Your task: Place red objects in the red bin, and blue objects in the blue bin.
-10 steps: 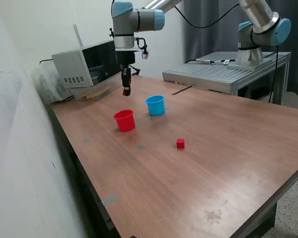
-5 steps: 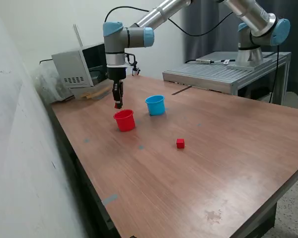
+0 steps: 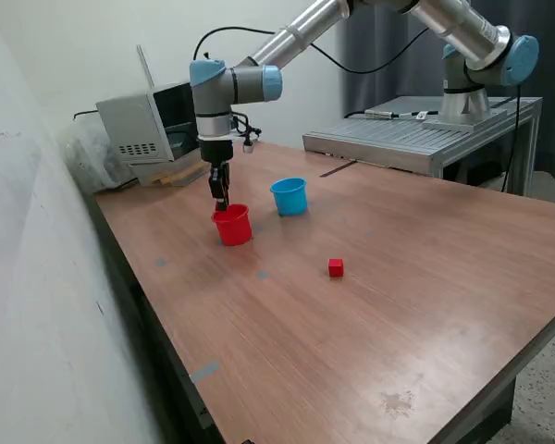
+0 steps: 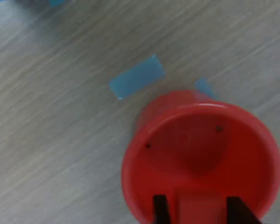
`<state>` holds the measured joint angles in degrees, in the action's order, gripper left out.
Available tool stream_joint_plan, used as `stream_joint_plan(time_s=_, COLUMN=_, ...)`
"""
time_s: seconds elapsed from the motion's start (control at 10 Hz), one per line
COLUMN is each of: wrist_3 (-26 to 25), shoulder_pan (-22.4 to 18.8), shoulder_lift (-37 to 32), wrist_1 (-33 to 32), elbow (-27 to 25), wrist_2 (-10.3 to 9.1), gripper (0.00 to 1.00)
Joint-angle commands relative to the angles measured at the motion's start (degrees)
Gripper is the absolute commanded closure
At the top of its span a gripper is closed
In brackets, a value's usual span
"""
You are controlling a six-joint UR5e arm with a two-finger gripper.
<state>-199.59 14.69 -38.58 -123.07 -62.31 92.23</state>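
- Directly over the red cup (image 3: 231, 225) hangs the gripper (image 3: 220, 200), pointing straight down, its tips just above the rim on the side away from the camera in the exterior view.
- Between the two dark fingers (image 4: 160, 209) the wrist view shows a small red cube (image 4: 199, 208), so the jaws stand narrow, clamped on it, above the cup's open mouth (image 4: 201, 161).
- Beside the red cup, toward the exterior view's right, stands the light-blue cup (image 3: 289, 196), near it but not touching.
- Well apart from both cups, a second red cube (image 3: 336, 267) lies alone on the wooden table (image 3: 425, 305), nearer the camera.
- Close to the red cup's base, a blue tape patch (image 4: 136, 82) sits on the tabletop.
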Motion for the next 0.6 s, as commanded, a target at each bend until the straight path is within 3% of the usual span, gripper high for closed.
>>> stream_joint_plan(time_s=0.0, wrist_3=1.3, shoulder_pan=0.3, shoulder_lift=-0.3, wrist_1=0.8, elbow=-0.1, wrist_2=1.29, gripper=0.00)
stream_joint_plan(time_s=0.3, wrist_3=1.7, shoulder_pan=-0.5, shoulder_lift=-3.2, wrist_1=2.9, elbow=-0.1, wrist_2=0.76, gripper=0.00)
stream_joint_plan(time_s=0.5, wrist_3=1.7, shoulder_pan=-4.6, shoulder_lift=-5.1, wrist_1=8.3, elbow=0.0, wrist_2=-0.99, gripper=0.00)
